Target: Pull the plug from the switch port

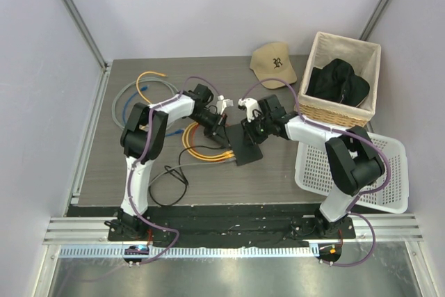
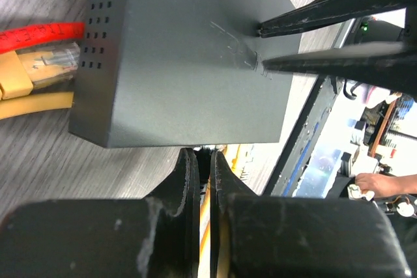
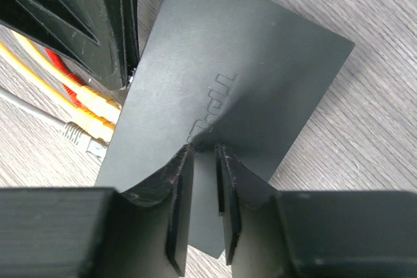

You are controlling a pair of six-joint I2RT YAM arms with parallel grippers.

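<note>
The switch (image 1: 247,146) is a flat black box lying on the table, also seen in the left wrist view (image 2: 189,56) and the right wrist view (image 3: 228,83). Yellow plugs (image 3: 91,107) and a grey plug (image 3: 81,138) sit at its port edge. My left gripper (image 1: 221,127) is shut, its tips (image 2: 205,155) at that edge; yellow cable shows through the thin slit between them. I cannot tell what lies between the tips. My right gripper (image 1: 249,130) is nearly closed and holds nothing, its fingertips (image 3: 184,154) resting on the switch's top.
A red and a yellow plug (image 2: 36,56) lie by the switch's vented side. Yellow cable loops (image 1: 198,149), grey and blue cables (image 1: 128,99) and a black cable (image 1: 174,175) lie on the left. A tan cap (image 1: 273,64), a wicker basket (image 1: 341,113) holding a black garment and a white tray (image 1: 389,165) stand on the right.
</note>
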